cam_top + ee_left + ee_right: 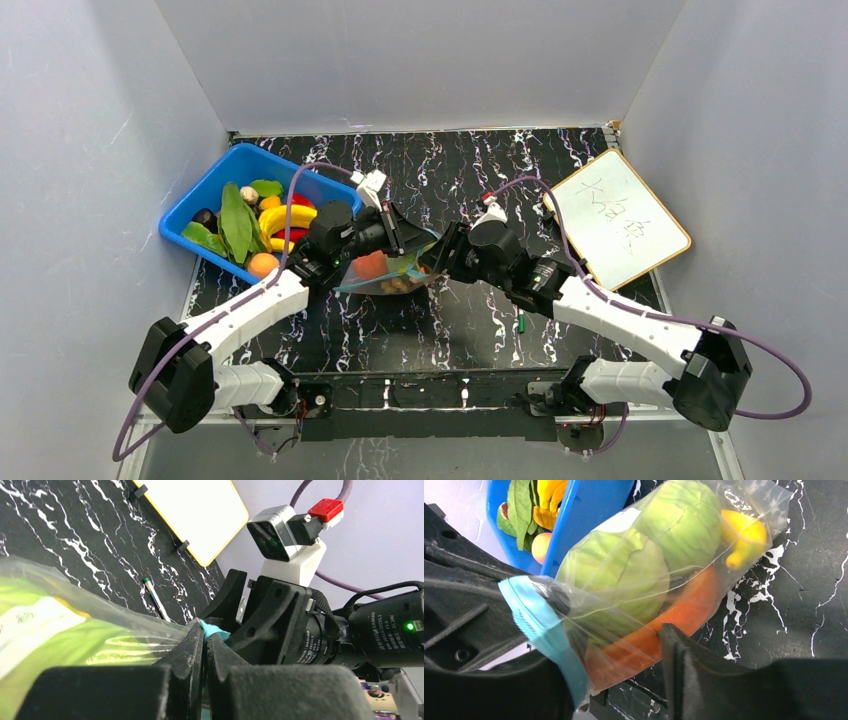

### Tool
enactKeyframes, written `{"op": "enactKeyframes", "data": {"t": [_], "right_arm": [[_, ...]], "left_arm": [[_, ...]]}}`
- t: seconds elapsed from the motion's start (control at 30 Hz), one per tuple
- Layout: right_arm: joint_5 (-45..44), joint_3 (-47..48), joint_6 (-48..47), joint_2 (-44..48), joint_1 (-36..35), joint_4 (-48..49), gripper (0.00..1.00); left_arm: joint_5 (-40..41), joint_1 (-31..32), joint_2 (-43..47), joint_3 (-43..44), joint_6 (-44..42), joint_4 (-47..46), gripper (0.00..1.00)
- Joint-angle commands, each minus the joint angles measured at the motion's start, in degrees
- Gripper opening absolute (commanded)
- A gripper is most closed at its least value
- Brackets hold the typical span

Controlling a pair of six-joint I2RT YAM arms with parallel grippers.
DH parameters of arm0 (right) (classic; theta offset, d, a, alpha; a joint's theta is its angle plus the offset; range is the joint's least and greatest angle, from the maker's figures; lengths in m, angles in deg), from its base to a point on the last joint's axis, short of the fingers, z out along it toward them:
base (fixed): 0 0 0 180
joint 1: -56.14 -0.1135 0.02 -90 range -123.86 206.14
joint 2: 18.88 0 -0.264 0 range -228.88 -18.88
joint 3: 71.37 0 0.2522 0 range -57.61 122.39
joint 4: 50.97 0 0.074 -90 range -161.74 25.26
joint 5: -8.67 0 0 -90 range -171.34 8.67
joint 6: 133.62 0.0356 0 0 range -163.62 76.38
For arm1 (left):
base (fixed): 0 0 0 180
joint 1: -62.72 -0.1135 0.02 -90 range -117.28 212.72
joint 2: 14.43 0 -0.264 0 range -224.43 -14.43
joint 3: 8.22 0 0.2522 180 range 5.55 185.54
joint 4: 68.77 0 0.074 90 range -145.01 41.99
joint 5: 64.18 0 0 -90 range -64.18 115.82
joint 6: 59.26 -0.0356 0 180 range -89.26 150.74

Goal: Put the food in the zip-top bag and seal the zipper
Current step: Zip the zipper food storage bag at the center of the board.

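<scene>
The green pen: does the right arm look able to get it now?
Probably not directly: the right tool straddles the zip-top bag, and the green pen lies back beside that arm, uncovered.

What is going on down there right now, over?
Left gripper shut on the thin teal-blue zipper strip. Right gripper open, straddling the clear crinkly plastic bag, toy food inside. More toy food left in blue plastic bin. Nothing blocking.

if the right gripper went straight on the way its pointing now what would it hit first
The zip-top bag: its mouth end sits between the spread fingers of the right gripper, so it would press into the pale green cabbage piece inside. The blue bin lies beyond; depth there is unclear.
</scene>
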Motion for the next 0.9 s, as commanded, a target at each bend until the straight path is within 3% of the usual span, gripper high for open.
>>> {"op": "enactKeyframes", "data": {"t": [0.0,0.1,0.23,0.4,0.43,0.5,0.57,0.7,0.87], "right_arm": [[-2.8,-2.2,2.2,-5.8,-0.2,-0.9,0.35],[-5.8,-1.8,2.9,-7.3,0.0,-2.3,0.24],[-8.1,-2.1,3.0,-4.3,0.1,-1.9,0.0],[-7.4,-2.0,5.2,2.2,0.0,-1.4,0.0],[-7.3,-2.0,6.0,3.3,0.0,-1.4,0.0],[-6.9,-1.7,7.4,5.0,0.1,-1.3,0.0],[-6.9,-1.0,8.5,5.8,0.0,-1.9,0.0],[-7.6,0.6,10.4,6.2,0.0,-2.8,0.0],[-7.7,1.0,14.4,6.1,0.0,-2.7,0.0]], "left_arm": [[-3.2,0.3,0.9,0.5,8.8,-20.4,0.0],[-4.0,0.4,1.4,1.0,7.3,-19.5,0.0],[-3.6,0.4,4.2,1.8,1.7,-12.7,0.0],[-5.0,0.4,7.0,6.0,-12.0,0.7,0.0],[-5.5,0.4,7.7,7.4,-16.3,4.7,0.06],[-5.3,0.4,9.6,10.2,-25.0,14.2,0.31],[-5.5,0.4,12.0,12.1,-34.5,22.5,0.42],[-7.1,0.5,16.9,13.2,-47.3,34.0,0.55],[-12.7,0.5,19.9,11.2,-51.6,39.8,0.6]]}}
